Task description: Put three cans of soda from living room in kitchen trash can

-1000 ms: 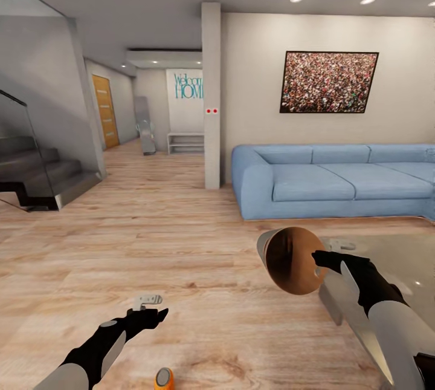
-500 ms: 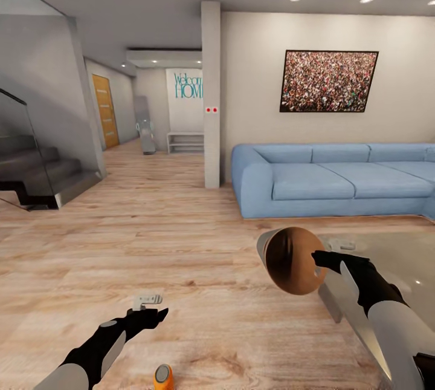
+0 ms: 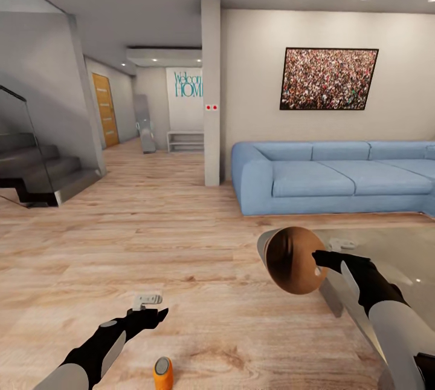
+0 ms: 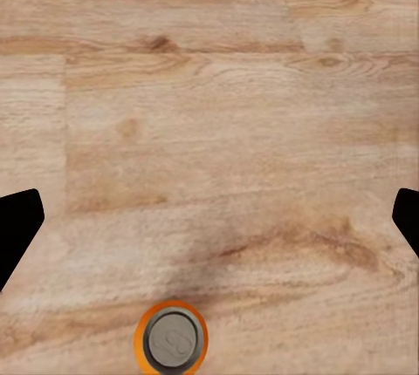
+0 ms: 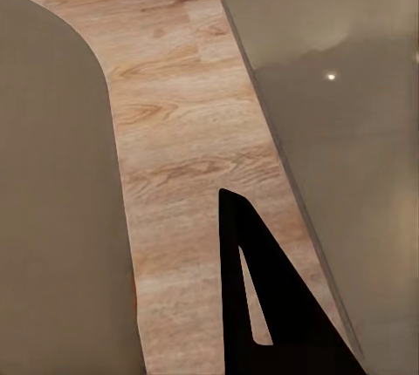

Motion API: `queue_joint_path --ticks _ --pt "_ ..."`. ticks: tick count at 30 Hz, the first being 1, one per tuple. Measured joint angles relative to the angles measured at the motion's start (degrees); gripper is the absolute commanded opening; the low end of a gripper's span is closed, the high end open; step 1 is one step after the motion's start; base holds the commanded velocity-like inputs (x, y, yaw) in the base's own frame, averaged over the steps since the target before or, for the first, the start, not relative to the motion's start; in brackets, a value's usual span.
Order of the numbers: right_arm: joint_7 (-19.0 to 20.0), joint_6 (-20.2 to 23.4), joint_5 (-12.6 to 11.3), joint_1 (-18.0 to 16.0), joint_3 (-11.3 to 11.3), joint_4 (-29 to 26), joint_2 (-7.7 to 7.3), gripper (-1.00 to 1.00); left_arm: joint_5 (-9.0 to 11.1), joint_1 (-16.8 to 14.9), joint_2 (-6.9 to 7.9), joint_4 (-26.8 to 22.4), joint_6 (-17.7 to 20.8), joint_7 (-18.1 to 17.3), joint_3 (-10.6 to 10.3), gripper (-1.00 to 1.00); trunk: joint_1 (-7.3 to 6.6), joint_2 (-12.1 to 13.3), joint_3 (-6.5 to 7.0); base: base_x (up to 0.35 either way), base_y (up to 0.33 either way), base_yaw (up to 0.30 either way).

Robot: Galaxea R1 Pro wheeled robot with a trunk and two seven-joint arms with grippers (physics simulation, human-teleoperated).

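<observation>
Step in hand: collecting — the robot stood in the living room, near the blue sofa (image 3: 338, 178), with the orange can (image 3: 162, 373) not yet picked up.
Orange can: upright on the wood floor (image 3: 181, 245), well apart from the sofa, just below the left gripper (image 3: 150, 307).
Left gripper: fingers spread wide, empty, above the can.
Trash can: held tilted at its rim by the right gripper (image 3: 319, 260), coppery inside facing the camera (image 3: 292, 260) — between sofa and robot.
Next move: lower the left gripper straight over the can and close, I judged.
</observation>
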Motion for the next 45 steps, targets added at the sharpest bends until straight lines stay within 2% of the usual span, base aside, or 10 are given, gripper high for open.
queue_joint_path --ticks 14,30,45 --pt "0.08 0.04 0.01 -1.44 -0.17 -1.02 -0.41 -1.00 -0.01 0.01 0.00 0.00 0.00 0.00 -0.06 1.00 3.07 -5.62 -2.51 0.000 0.000 0.000" --pt "-0.56 2.59 0.16 -5.09 -0.13 -0.96 -0.51 -1.00 0.05 -0.04 0.04 0.00 0.00 0.01 -0.01 1.00 3.50 -5.84 -6.05 0.000 0.000 0.000" --pt "-0.53 2.73 0.07 -5.62 -0.03 -0.95 0.02 -1.00 0.01 -0.03 0.00 0.00 -0.05 0.01 -0.06 1.00 3.89 -6.04 -9.38 0.000 0.000 0.000"
